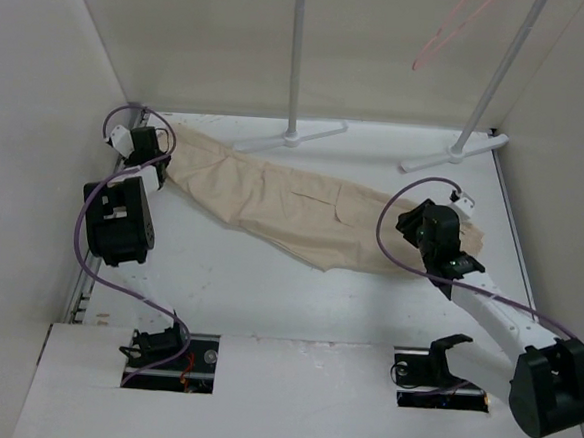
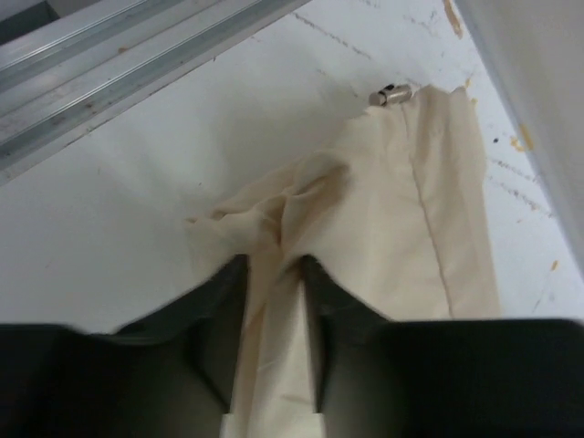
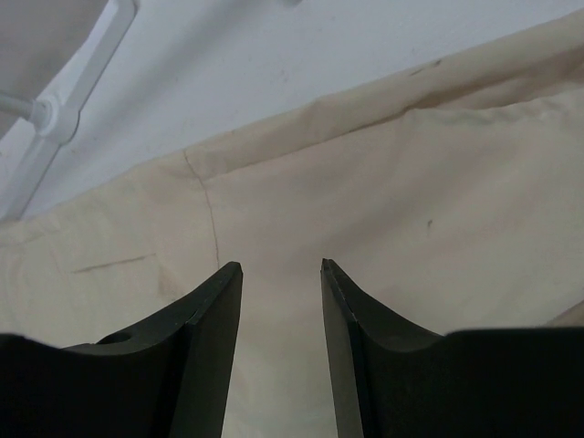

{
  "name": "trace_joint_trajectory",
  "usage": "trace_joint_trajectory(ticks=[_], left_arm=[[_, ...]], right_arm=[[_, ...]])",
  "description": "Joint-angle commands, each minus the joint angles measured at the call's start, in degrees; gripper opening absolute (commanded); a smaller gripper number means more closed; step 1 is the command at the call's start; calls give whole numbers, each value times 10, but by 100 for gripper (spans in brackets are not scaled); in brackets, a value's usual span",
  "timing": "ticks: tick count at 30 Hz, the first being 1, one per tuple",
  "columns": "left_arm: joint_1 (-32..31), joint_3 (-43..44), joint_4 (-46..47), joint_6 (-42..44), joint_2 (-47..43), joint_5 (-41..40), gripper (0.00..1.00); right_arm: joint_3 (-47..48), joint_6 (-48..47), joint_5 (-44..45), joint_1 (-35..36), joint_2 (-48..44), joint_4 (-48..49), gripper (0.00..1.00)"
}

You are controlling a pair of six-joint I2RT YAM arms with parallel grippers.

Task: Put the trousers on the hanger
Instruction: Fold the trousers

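The beige trousers [image 1: 293, 204] lie flat across the table, running from the back left corner to the right. My left gripper [image 1: 160, 177] is at their left end and is shut on a raised fold of the cloth [image 2: 411, 210], which fills the gap between its fingers [image 2: 219, 310]. My right gripper [image 1: 420, 226] hovers open just above the right end of the trousers [image 3: 365, 182], with nothing between its fingers [image 3: 214, 319]. The thin pink hanger [image 1: 448, 29] hangs high at the back right, apart from both grippers.
Two grey-white rack poles [image 1: 296, 59] [image 1: 503, 73] rise from feet on the table behind the trousers; one foot shows in the right wrist view [image 3: 64, 100]. A small metal clasp [image 2: 392, 93] sits at the cloth's edge. An aluminium rail [image 2: 109, 64] runs along the left wall.
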Motion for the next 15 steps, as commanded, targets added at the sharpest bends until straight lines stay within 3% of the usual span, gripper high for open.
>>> trace_joint_trajectory(ticks=[1, 4, 8, 15], left_arm=[[8, 32, 23, -3, 2, 6, 22], [22, 17, 4, -13, 11, -18, 13], [42, -42, 7, -36, 3, -49, 13], [63, -100, -44, -75, -13, -103, 19]], right_arm=[[2, -4, 17, 17, 15, 47, 45], [1, -5, 20, 22, 16, 47, 45], [-11, -9, 28, 19, 4, 40, 46], [-19, -9, 21, -30, -18, 23, 69]])
